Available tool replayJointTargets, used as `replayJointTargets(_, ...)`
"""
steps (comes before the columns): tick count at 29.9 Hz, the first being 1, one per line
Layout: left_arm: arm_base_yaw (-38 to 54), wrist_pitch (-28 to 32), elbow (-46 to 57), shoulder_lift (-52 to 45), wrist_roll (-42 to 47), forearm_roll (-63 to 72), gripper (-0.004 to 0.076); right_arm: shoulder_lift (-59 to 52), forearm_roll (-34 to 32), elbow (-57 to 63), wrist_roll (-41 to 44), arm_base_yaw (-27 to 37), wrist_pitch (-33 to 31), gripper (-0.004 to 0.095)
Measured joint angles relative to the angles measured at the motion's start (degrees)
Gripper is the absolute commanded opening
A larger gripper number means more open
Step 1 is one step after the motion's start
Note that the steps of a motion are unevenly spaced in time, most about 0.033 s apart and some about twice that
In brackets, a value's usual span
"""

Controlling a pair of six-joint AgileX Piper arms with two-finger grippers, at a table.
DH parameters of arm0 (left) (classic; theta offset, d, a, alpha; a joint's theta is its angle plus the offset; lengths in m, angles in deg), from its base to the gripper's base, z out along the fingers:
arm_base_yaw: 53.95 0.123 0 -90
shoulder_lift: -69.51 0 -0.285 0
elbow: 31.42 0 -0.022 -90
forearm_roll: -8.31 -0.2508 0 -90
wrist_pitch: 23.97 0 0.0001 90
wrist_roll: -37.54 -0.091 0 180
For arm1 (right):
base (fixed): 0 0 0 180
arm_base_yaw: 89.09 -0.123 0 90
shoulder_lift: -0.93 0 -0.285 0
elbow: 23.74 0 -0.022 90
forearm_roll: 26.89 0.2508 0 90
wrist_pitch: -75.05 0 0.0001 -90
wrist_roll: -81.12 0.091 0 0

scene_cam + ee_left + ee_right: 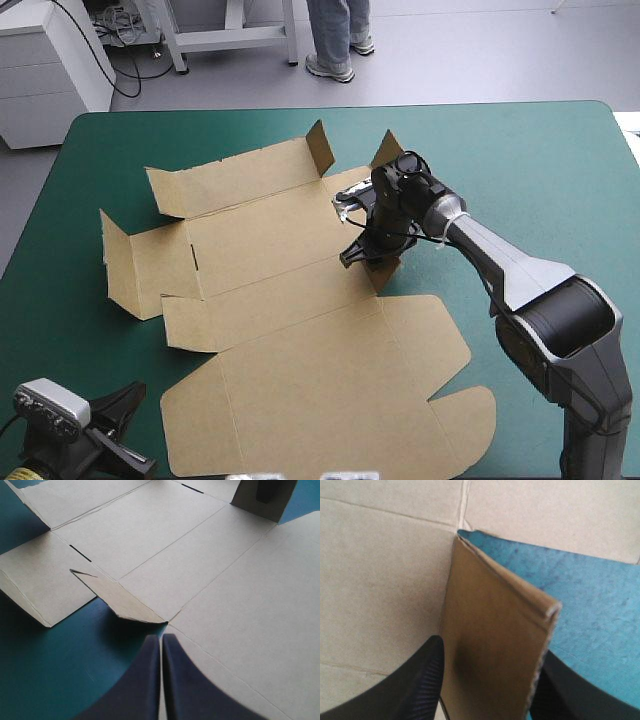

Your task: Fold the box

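The brown box (pixel 300 300) lies flat on the teal-green cover as a cut sheet, with small flaps tilted up at its far edge and left end. My right gripper (pixel 368 255) is at the sheet's right side. In the right wrist view a raised side flap (pixel 495 650) stands slanted between its fingers, which stand apart, so my right gripper (pixel 490 647) is open around it. My left gripper (pixel 125 425) is held up above the table's front left, off the sheet. Its fingers are shut, and my left gripper (pixel 161 637) points at the box (pixel 200 565) edge beside a lifted corner flap (pixel 120 600).
Bare teal-green cover (pixel 560 180) stretches right of the box to the table's right edge. More bare cover (pixel 60 330) lies at the front left. The large lid panel (pixel 330 400) reaches close to the table's front edge.
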Motion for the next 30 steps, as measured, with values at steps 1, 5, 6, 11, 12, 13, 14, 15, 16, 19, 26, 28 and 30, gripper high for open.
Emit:
replayJointTargets(1, 0.0, 0.0, 0.0, 0.0, 0.0, 0.0, -0.0008, 0.0, 0.0, -0.33, -0.06, 0.0, 0.12, 0.0374)
replayJointTargets(5, 0.0, 0.0, 0.0, 0.0, 0.0, 0.0, -0.0008, 0.0, 0.0, -1.72, -0.18, 0.0, 0.04, 0.0249)
replayJointTargets(6, 0.0, 0.0, 0.0, 0.0, 0.0, 0.0, -0.0008, 0.0, 0.0, -1.95, -0.18, 0.0, -0.18, 0.0216)
replayJointTargets(11, 0.0, 0.0, 0.0, 0.0, 0.0, 0.0, -0.0008, 0.11, 1.55, -2.23, -0.18, 0.81, -2.05, 0.0193)
replayJointTargets(12, 0.0, 0.0, 0.0, 0.0, 0.0, 0.0, -0.0008, 0.11, 1.84, -2.23, -0.18, 1.04, -2.04, 0.0192)
replayJointTargets(13, 0.0, 0.0, 0.0, 0.0, 0.0, 0.0, -0.0008, 0.17, 2.1, -2.23, -0.18, 1.11, -2.04, 0.0185)
replayJointTargets(14, 0.0, 0.0, 0.0, 0.0, 0.0, 0.0, -0.0008, 0.17, 2.19, -2.23, -0.18, 1.15, -2.04, 0.0167)
replayJointTargets(15, 0.0, 0.0, 0.0, 0.0, 0.0, -0.06, -0.0008, 0.17, 2.32, -2.23, -0.18, 1.15, -2.04, 0.0137)
replayJointTargets(16, 0.0, 0.0, 0.0, 0.0, 0.0, -0.06, -0.0008, 0.17, 2.51, -2.23, -0.24, 1.15, -2.04, 0.0103)
replayJointTargets(19, 0.0, 0.0, 0.0, 0.0, 0.0, -0.1, -0.0008, 0.17, 3.53, -2.23, -1.15, 1.15, -1.98, -0.0016)
replayJointTargets(26, 0.0, 0.0, 0.0, 0.0, 0.0, -0.12, -0.0008, 0.17, 4.29, -2.23, -2.3, 1.15, -1.9, -0.0016)
replayJointTargets(28, 0.0, 0.0, 0.0, 0.0, 0.0, -0.17, -0.0008, 0.17, 3.66, -2.29, -2.8, 1.15, -1.9, -0.0016)
replayJointTargets(30, 0.0, 0.0, 0.0, 0.0, 0.0, -0.17, -0.0008, 0.17, 2.0, -2.33, -3.07, 1.15, -1.9, -0.0016)
